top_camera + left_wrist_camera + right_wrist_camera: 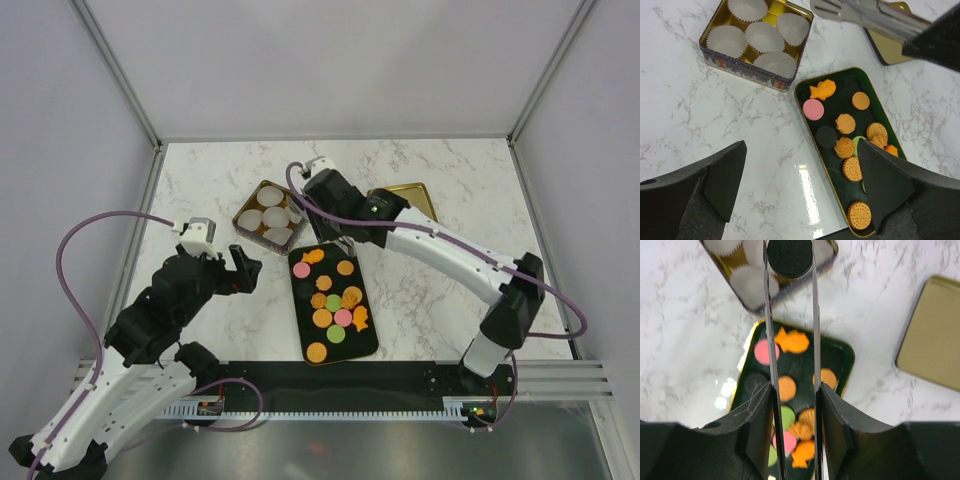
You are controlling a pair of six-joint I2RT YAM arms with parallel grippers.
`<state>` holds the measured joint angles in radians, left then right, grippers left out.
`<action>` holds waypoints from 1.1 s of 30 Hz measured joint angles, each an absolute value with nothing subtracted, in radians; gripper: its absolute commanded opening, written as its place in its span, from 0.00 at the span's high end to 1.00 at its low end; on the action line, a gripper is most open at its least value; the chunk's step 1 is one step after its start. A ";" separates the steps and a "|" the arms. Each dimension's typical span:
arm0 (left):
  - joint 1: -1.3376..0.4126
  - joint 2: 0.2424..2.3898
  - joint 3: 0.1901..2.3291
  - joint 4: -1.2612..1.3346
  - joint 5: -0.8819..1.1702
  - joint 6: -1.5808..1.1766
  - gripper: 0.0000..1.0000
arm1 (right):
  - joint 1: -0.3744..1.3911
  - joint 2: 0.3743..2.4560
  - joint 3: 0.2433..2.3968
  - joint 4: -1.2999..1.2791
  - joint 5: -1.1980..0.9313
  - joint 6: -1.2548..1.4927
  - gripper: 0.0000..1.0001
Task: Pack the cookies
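Observation:
The cookies point(334, 300) lie on a black gold-rimmed tray point(300, 300): orange, pink and green rounds and fish shapes, plus one black round point(826, 136). They also show in the right wrist view point(795, 385). My right gripper point(792, 390) is shut on metal tongs point(815, 315). The tong tips pinch a black round cookie point(790, 257) above the edge of the gold tin point(747, 300). In the top view this gripper point(330, 200) hangs between tin and tray. My left gripper point(801, 165) is open and empty above the table, at the tray's left edge point(238, 270).
The gold tin point(244, 222) behind the tray holds several white paper cups point(762, 36), all of them without cookies. A gold lid point(410, 197) lies flat at the back right. The white frame posts and the walls close in the marble table point(430, 290).

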<state>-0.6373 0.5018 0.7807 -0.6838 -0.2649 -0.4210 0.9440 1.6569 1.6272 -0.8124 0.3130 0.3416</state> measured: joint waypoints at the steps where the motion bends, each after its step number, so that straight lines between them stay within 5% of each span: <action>1: -0.637 0.507 0.781 -0.683 -0.274 -0.421 0.00 | 0.928 1.701 1.684 -0.800 0.305 0.333 0.65; 14: -0.595 0.768 0.947 -0.693 -0.344 -0.392 0.00 | 0.834 2.174 2.110 -0.717 0.203 0.257 0.65; 33: -0.388 0.789 0.943 -0.591 -0.170 -0.370 0.00 | 0.834 2.268 2.137 -0.687 0.200 0.257 0.57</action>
<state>-0.3882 0.7891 0.9432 -0.5911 -0.1699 -0.3702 0.8337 2.2677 2.1368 -0.6872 0.2001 0.2565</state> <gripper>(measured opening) 0.994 0.466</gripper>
